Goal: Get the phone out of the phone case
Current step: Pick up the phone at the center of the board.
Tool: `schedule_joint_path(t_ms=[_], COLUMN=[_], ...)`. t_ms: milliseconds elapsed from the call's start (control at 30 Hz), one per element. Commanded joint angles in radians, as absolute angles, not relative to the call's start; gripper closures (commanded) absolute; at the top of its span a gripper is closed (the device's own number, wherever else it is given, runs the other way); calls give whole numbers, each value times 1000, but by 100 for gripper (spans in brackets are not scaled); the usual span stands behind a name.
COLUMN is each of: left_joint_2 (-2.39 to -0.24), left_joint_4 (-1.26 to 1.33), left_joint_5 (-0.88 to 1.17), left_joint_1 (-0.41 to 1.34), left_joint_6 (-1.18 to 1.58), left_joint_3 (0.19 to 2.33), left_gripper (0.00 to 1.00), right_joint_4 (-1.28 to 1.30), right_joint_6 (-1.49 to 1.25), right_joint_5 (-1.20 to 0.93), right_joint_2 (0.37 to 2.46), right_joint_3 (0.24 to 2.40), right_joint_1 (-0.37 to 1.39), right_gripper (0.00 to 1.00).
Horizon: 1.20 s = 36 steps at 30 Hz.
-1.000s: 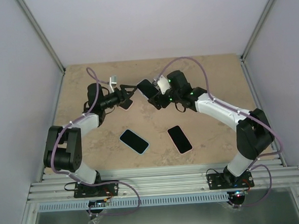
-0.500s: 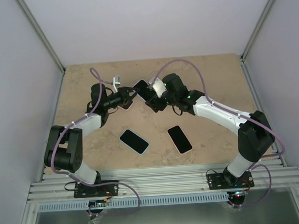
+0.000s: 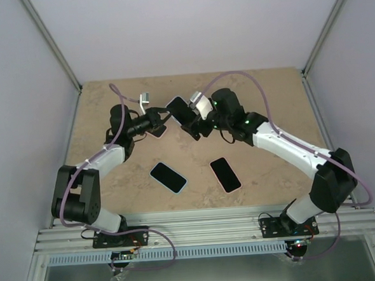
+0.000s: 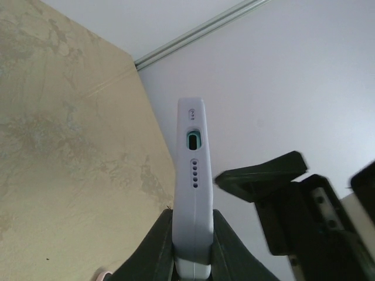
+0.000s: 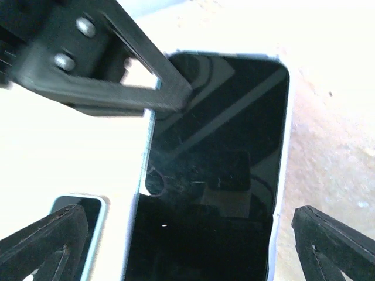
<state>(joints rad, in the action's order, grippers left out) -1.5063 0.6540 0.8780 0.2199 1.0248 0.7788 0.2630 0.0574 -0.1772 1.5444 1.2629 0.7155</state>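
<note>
- Left gripper point(image 4: 192, 231) clenched on the phone case point(image 4: 192, 170), thin edge pinched between its jaws; the phone point(image 5: 217, 158) sits inside it, standing out past the tips, off the table point(image 3: 261, 98)
- Right gripper point(image 5: 190, 246)?
- Released, jaws spread wide either side of the screen, touching nothing
- Risks?
- Pinch is narrow, one end only. A push from the right could swivel the case in the left jaws or pop it loose to drop. Closing over case and phone together separates nothing
</note>
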Motion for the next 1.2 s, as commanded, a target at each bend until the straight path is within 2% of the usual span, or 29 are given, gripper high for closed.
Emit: schedule_joint_path(t_ms=[0,167,367,600,733,800,933,1033,1167], left_joint_2=[-1435,-1367,-1281,-1185,-1149,-1139,-1134,-1132,-1128], left_joint_4=[656,652,518,452,406,328,42,-112,-158], left_joint_5=[925,966,1050,1167,1197,1210,1207,1195,1194], left_joint_1=[221,221,221,222,234,252,289,304,325], left_joint_6=[948,894,729,628,603,542,315,184,144], left_joint_3=[801,801,835,860,895,933,1032,1067,1073], left_gripper=[100,100,100,100,100,100,100,100,100], right_joint_4=[275,317,392,388,312,252,166,165,171], right_joint_6=[63,56,26,55,-20,-89,-179,-185,-176], right_joint_5=[-332,-424,-633,-922,-1042,-1070,-1156,-1184,-1175], right_joint_2=[1464,1391,1331,1227,1206,1208,1216,1216,1227], right_joint_3=[1264,1270,1300,1221,1149,1104,1040,1041,1045], right_joint_1=[714,666,563,492,479,479,480,487,502], right_gripper=[2,2,2,2,2,5,18,20,24])
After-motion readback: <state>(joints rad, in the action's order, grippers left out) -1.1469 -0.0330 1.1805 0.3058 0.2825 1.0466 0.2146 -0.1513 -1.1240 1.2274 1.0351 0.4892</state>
